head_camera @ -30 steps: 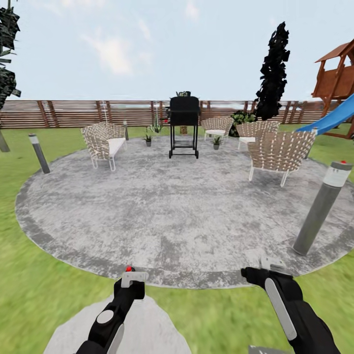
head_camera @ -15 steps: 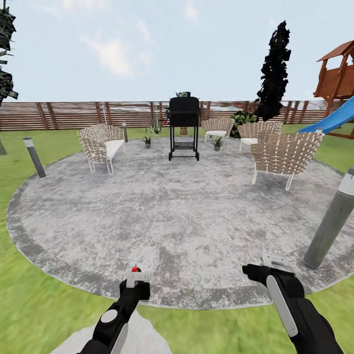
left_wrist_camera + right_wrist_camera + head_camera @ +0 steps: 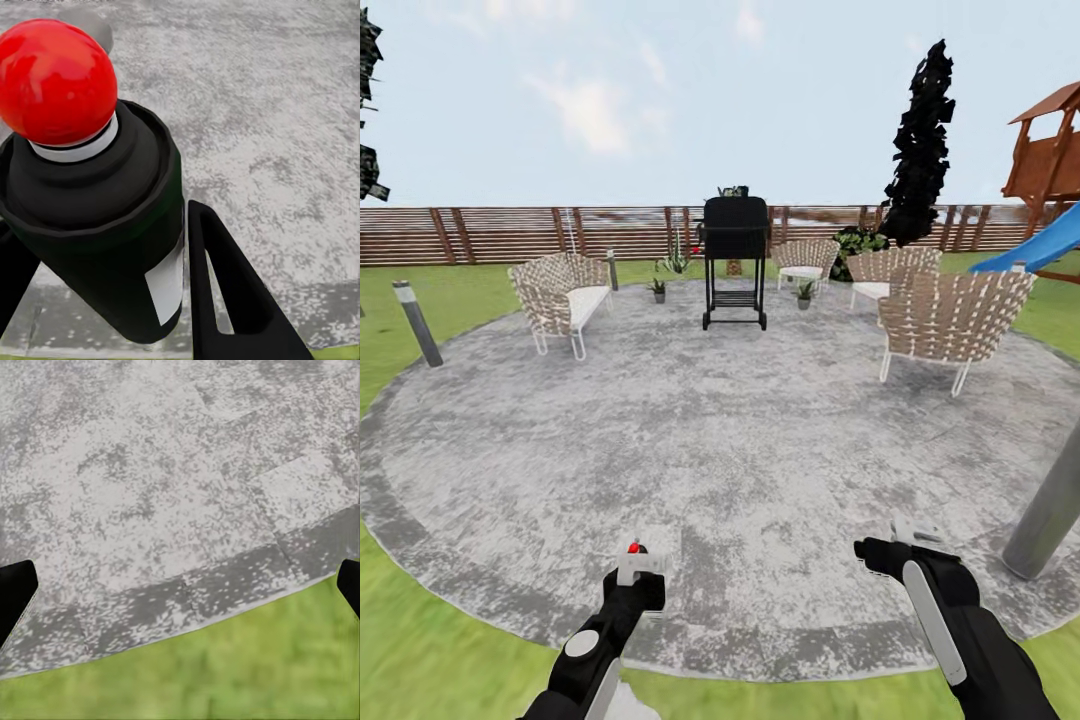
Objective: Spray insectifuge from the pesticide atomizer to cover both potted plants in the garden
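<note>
My left gripper (image 3: 636, 578) is shut on the pesticide atomizer (image 3: 105, 225), a dark bottle with a pale label and a red knob over a white collar; its red knob (image 3: 637, 566) shows low in the head view. One black finger (image 3: 225, 292) presses the bottle's side. The right gripper (image 3: 905, 537) is open, its fingertips at the far edges of the right wrist view, with nothing between them (image 3: 180, 585). Two potted plants (image 3: 658, 290) (image 3: 804, 293) stand far off across the paved circle (image 3: 720, 440), one on each side of a grill.
A black grill (image 3: 735, 262) stands at the circle's far side between wicker chairs (image 3: 560, 295) (image 3: 955, 320). Grey bollards rise at the right (image 3: 1050, 510) and left (image 3: 417, 322). A brown slatted fence (image 3: 510, 233), a dark tree (image 3: 920, 140) and a playset with a blue slide (image 3: 1050, 190) lie beyond.
The whole view has advanced onto the paved circle: its near edge slid down, the bollards drifted outward. Both arms keep their pose, the left still holding the atomizer.
</note>
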Robot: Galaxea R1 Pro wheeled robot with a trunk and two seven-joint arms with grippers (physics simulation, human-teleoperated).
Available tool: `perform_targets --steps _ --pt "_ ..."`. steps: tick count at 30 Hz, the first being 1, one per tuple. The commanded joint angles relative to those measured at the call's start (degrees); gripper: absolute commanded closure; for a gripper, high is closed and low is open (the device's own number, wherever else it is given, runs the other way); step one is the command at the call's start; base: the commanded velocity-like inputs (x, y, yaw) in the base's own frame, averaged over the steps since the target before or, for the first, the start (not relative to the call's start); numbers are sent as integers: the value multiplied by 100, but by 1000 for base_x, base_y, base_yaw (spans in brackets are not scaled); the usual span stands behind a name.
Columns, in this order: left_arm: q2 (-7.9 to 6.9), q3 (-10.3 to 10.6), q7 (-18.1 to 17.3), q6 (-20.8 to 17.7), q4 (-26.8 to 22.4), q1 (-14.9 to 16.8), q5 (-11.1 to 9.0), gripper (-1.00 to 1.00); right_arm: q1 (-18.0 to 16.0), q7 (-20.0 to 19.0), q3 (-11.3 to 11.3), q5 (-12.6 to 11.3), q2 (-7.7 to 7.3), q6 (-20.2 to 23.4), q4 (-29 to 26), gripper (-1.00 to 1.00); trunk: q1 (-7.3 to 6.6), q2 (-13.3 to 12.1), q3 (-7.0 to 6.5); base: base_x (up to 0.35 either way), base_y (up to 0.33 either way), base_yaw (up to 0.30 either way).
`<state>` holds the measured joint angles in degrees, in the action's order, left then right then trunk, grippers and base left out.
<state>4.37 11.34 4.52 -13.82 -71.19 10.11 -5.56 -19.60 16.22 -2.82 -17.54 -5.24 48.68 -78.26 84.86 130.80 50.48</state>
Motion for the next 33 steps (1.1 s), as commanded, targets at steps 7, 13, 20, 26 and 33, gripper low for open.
perform_targets --steps 7,13,20,26,33 --pt "-6 0 -4 8 44 24 1 100 0 30 -4 268 -16 -97 -48 -100 0 0 0 321 0 0" --pt "2 0 -4 28 196 119 -6 100 0 64 -20 285 -4 -225 -77 -100 0 0 0 321 0 0" --pt "-1 0 -4 48 223 123 0 100 0 70 7 294 -29 -467 -119 -100 0 0 0 321 1 0" --pt "3 0 -6 32 228 123 -28 100 0 74 12 299 -34 -463 -126 -100 0 0 0 314 113 0" --pt "9 0 -12 -13 231 123 -44 100 0 74 14 304 -38 -464 -129 -100 0 0 0 302 187 0"
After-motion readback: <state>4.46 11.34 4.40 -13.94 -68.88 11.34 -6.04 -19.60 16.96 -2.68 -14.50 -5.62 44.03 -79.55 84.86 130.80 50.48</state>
